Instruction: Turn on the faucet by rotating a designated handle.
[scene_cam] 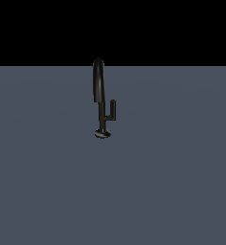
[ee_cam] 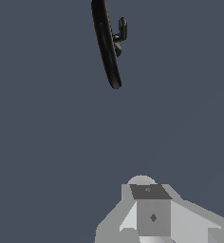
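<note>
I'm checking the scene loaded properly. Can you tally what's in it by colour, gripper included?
Black: 1, the faucet with its side handle
Light grey: 1, the gripper, seen only in the wrist view, jaws not visible
Blue-grey: 1, the floor surface
Total: 3

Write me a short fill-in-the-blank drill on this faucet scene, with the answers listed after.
1. The faucet is coloured ____.
2. In the exterior view, the handle branches off the stem toward that view's ____.
3. The gripper is ____ the handle, apart from it.
4. The handle ends in a small peg standing ____.

Missing words: black; right; not touching; upright
</note>
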`<state>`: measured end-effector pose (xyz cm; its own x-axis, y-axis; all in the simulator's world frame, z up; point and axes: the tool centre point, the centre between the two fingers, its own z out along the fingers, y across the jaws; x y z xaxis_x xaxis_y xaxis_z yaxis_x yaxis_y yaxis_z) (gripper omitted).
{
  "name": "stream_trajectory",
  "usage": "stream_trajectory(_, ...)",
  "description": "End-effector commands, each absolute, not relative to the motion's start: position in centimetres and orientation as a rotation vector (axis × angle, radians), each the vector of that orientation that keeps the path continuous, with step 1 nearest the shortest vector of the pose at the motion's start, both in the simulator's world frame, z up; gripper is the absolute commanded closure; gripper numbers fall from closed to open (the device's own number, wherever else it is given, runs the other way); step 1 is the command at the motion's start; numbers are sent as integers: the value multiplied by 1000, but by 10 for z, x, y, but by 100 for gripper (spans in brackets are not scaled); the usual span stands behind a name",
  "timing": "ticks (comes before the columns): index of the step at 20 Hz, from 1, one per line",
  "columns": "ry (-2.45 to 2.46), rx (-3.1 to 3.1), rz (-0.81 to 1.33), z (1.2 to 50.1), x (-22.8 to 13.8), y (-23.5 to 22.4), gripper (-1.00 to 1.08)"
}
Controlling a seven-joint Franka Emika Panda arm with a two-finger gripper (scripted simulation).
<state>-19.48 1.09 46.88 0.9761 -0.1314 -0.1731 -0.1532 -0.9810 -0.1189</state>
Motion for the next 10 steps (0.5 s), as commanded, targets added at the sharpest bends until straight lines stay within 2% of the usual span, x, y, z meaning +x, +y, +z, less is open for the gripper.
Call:
stream_trajectory(1,264,-2953,297,465,-180,13,108)
stream_trajectory(10,427,-2796,467,446,-128,16,108)
